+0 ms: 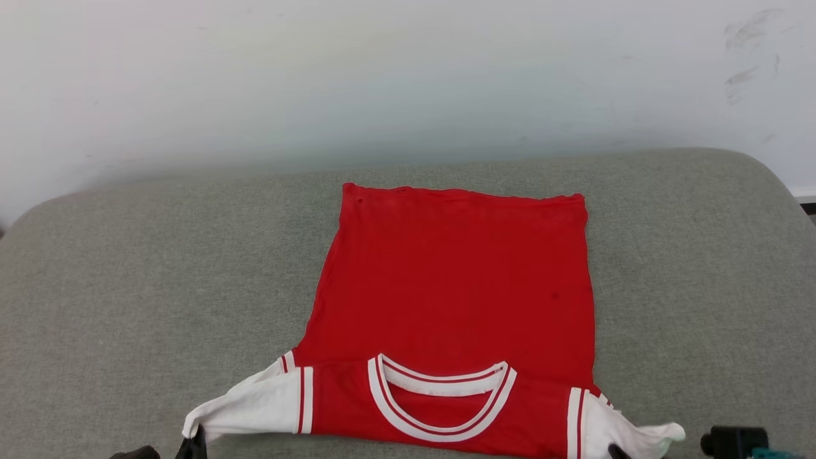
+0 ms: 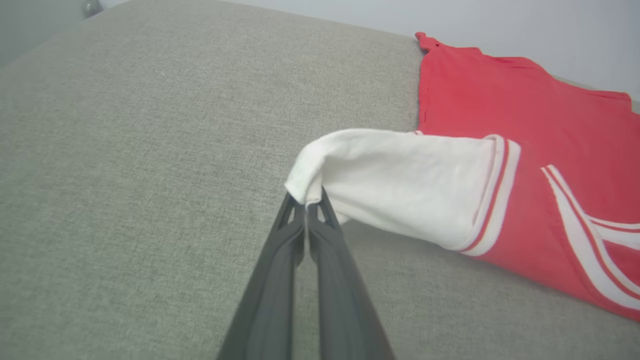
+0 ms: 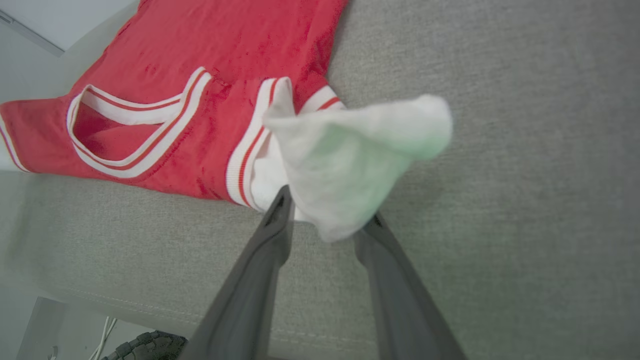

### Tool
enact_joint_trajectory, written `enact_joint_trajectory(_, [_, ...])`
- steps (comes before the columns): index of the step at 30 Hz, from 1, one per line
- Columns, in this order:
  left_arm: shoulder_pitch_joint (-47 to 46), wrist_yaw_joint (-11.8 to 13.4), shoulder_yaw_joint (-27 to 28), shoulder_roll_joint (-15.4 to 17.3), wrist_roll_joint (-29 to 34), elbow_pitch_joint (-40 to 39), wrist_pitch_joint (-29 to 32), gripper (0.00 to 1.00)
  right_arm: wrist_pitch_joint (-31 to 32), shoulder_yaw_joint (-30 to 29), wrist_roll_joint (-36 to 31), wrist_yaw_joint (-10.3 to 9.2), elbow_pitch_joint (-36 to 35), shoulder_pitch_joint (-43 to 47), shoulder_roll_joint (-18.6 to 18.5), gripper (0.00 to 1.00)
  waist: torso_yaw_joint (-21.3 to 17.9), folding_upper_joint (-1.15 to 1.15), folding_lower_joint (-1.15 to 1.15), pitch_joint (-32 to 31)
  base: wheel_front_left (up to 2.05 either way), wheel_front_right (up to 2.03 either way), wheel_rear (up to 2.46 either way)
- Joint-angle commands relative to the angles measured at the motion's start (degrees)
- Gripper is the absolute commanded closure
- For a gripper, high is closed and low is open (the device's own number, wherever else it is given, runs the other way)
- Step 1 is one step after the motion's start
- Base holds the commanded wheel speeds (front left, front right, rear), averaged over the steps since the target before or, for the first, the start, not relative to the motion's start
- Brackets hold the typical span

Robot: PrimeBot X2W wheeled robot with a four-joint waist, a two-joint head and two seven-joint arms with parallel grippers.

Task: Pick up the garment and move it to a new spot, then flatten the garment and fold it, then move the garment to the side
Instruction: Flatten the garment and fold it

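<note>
One red jersey T-shirt: left pincer clamped on one white sleeve tip, right pincer parted around the second sleeve.

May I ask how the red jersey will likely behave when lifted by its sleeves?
Probably floppy: the garment sags from its pinched sleeve to the cushion. Likely light: the left gripper holds that sleeve up by a tip pinch. May slip free: the other sleeve droops between the right gripper's parted jaws.

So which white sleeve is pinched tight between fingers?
The robot's left sleeve: the left fingers pinch its tip shut. The right fingers stand apart at the right sleeve.
</note>
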Motion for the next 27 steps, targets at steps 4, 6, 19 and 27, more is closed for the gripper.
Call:
enact_joint_trajectory(4, [-0.8, 1.4, 0.2, -0.5, 1.6, -4.2, -1.6, 1.0, 0.5, -4.7, -1.7, -0.02, -6.5, -1.9, 0.7, 0.0, 0.1, 0.0, 0.02, 0.8, 0.0, 0.0, 0.0])
enact_joint_trajectory(6, [-1.6, 1.6, 0.2, -0.5, 2.2, -6.0, -1.8, 1.0, 0.7, -7.3, -4.6, -0.02, -8.2, -4.7, 0.1, 0.0, 0.0, 0.0, 0.02, 1.9, 0.0, 0.0, 0.0])
enact_joint_trajectory(19, [-15.3, 0.6, -2.8, -0.7, 8.2, -17.2, -1.4, 1.0, 16.4, -18.9, -8.1, -0.02, 11.0, -45.7, 1.1, 0.0, 5.0, 0.0, 0.02, 20.6, 0.0, 0.0, 0.0])
enact_joint_trajectory(27, [-22.3, -1.3, -4.8, -2.6, 10.4, -19.3, -2.1, 1.0, 31.8, -24.0, -13.5, -0.02, 22.3, -63.6, -1.0, 0.0, 9.4, 0.0, 0.02, 28.8, 0.0, 0.0, 0.0])
